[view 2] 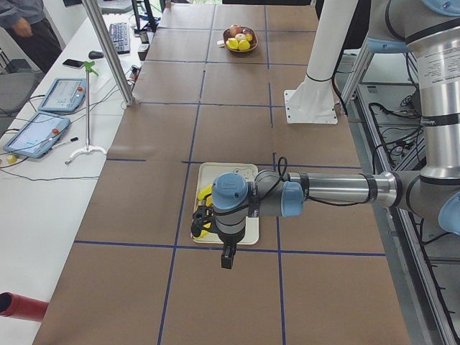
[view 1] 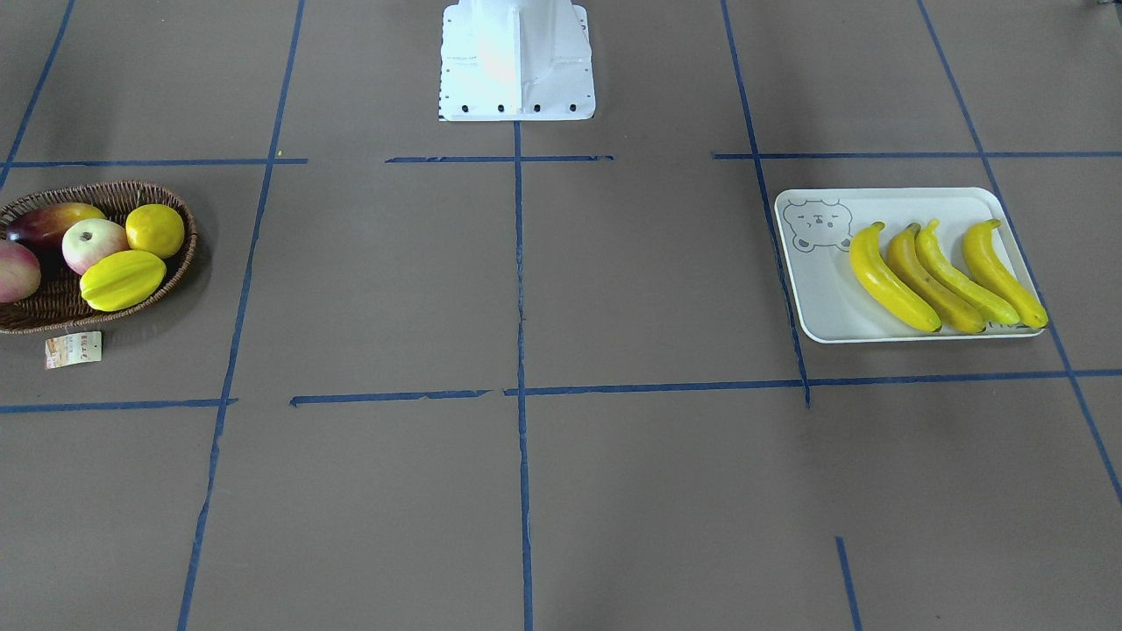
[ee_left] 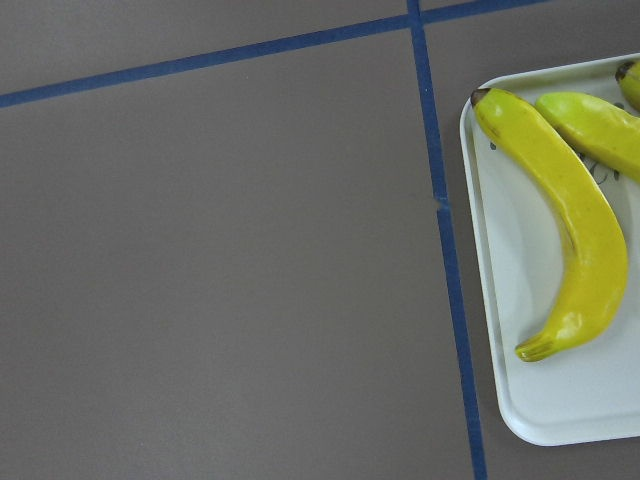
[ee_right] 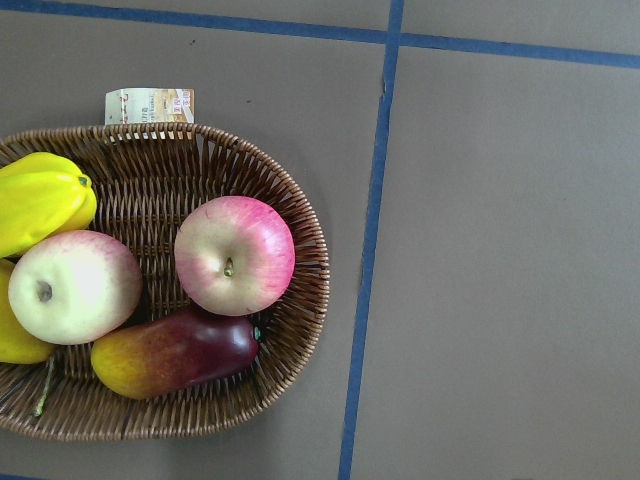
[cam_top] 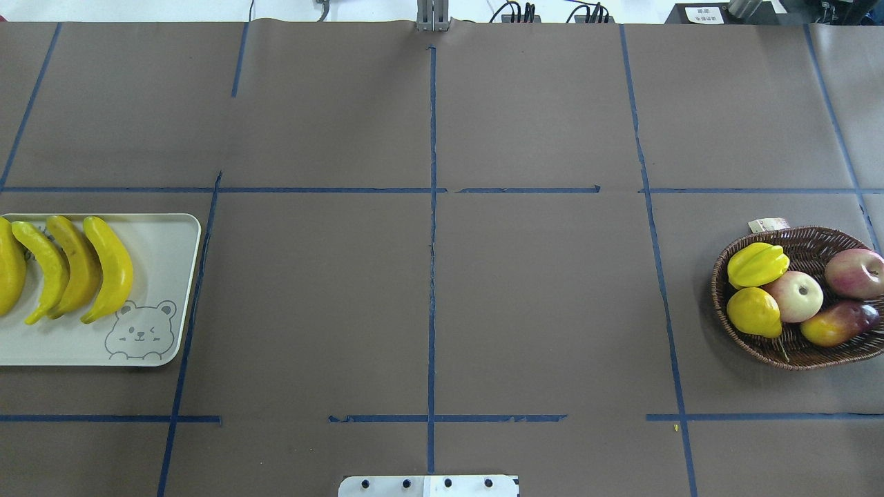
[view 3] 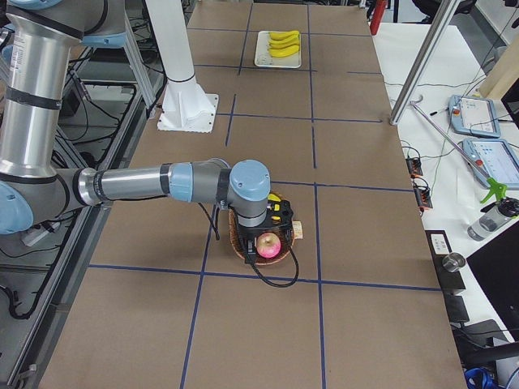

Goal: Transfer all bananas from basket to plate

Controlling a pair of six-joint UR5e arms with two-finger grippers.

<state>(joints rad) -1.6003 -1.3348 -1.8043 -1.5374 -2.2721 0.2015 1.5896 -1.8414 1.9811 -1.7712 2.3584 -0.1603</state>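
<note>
Several yellow bananas (view 1: 929, 280) lie side by side on the pale bear-face plate (view 1: 815, 298), one a duller orange-yellow. They also show in the overhead view (cam_top: 103, 269) on the plate (cam_top: 162, 276). The left wrist view shows one whole banana (ee_left: 570, 220) and parts of two more on the plate's corner (ee_left: 560, 415). The wicker basket (cam_top: 794, 355) holds no bananas. My left gripper (view 2: 227, 257) hangs above the table just beyond the plate's end; I cannot tell if it is open. My right gripper (view 3: 253, 250) hangs over the basket (view 3: 284, 258); I cannot tell its state.
The basket (view 1: 175, 267) holds a starfruit (view 1: 123, 280), a lemon (view 1: 155, 230), two apples (ee_right: 235, 255) and a mango (ee_right: 175, 352). Its paper tag (view 1: 74, 349) lies on the table beside it. The white robot base (view 1: 517, 61) stands at the table's edge.
</note>
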